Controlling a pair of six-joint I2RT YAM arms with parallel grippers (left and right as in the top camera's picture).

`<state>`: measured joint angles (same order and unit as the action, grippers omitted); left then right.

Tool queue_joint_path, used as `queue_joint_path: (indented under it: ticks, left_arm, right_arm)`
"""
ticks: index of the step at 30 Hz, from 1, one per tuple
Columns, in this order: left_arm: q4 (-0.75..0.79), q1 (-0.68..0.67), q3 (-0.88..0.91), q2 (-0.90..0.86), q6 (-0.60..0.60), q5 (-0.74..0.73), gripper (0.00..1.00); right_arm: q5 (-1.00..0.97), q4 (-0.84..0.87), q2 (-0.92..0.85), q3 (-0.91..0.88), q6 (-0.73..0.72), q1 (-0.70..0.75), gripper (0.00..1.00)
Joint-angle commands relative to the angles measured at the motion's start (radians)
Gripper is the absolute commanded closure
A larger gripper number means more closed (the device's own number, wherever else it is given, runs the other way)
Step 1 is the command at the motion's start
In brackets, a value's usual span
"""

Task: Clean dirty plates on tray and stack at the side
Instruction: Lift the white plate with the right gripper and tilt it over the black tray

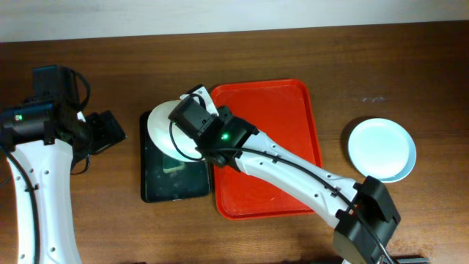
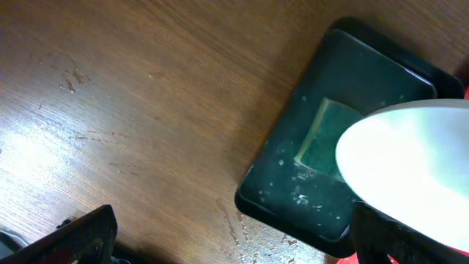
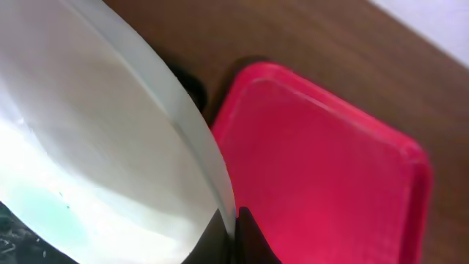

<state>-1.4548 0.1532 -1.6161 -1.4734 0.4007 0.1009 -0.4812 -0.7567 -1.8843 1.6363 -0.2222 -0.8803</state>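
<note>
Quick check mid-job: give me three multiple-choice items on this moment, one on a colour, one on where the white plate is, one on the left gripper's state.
1. Colour of the right-hand plate on the table? A red; B black; C pale blue.
2. Where is the white plate? A flat on the table; B held above the black tray; C on the right-hand plate.
3. The left gripper is: A open, empty; B shut on a plate; C shut, empty.
Answers: C, it reads pale blue against the brown wood. B, the right gripper holds it over the black tray. A, its fingers stand apart, nothing between.
</note>
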Motion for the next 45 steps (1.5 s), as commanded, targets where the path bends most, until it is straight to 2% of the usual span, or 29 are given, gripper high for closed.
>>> queue_joint_path:
  ticks: [1, 4, 13, 23, 26, 29, 31, 34, 36, 37, 41, 43, 45]
  left_arm:
    - [0.002, 0.003, -0.005, 0.010, -0.013, -0.008, 0.01]
    - [0.002, 0.003, -0.005, 0.010, -0.013, -0.008, 0.01]
    - [0.002, 0.003, -0.005, 0.010, -0.013, -0.008, 0.01]
    - [0.002, 0.003, -0.005, 0.010, -0.013, -0.008, 0.00]
    - [0.002, 0.003, -0.005, 0.010, -0.013, -0.008, 0.01]
    - [0.001, 0.003, -0.005, 0.010, -0.013, -0.008, 0.01]
    - [0.003, 0.003, -0.005, 0.010, 0.026, -0.062, 0.01]
    - [0.052, 0.002, -0.004, 0.010, 0.019, -0.179, 0.00]
    - [0.063, -0.013, -0.001, 0.008, -0.025, -0.236, 0.21]
    - [0.063, -0.026, 0.005, 0.005, -0.037, -0.245, 0.23]
    - [0.111, -0.109, 0.133, 0.004, -0.039, -0.245, 0.24]
    - [0.191, -0.142, 0.243, 0.004, -0.040, -0.266, 0.25]
    - [0.333, -0.167, 0.388, 0.004, -0.042, -0.329, 0.26]
  right_arm:
    - [-0.138, 0.004, 0.024, 0.019, 0.009, -0.037, 0.96]
    - [-0.196, 0.011, 0.039, 0.019, 0.009, -0.061, 0.96]
    - [-0.534, 0.032, 0.050, 0.031, 0.009, -0.192, 0.96]
    - [-0.547, 0.039, 0.050, 0.031, 0.004, -0.211, 0.96]
    - [-0.452, 0.026, 0.049, 0.031, -0.022, -0.182, 0.96]
    - [-0.330, -0.045, 0.049, 0.031, -0.164, -0.121, 0.96]
    - [-0.153, -0.098, 0.049, 0.031, -0.234, -0.042, 0.96]
    - [0.151, -0.141, 0.049, 0.031, -0.241, 0.076, 0.96]
    - [0.294, -0.168, 0.049, 0.031, -0.285, 0.148, 0.96]
    - [0.340, -0.180, 0.049, 0.031, -0.306, 0.181, 0.96]
    - [0.403, -0.187, 0.049, 0.031, -0.315, 0.256, 0.96]
    - [0.402, -0.187, 0.049, 0.031, -0.314, 0.266, 0.96]
    - [0.391, -0.191, 0.049, 0.031, -0.314, 0.265, 0.96]
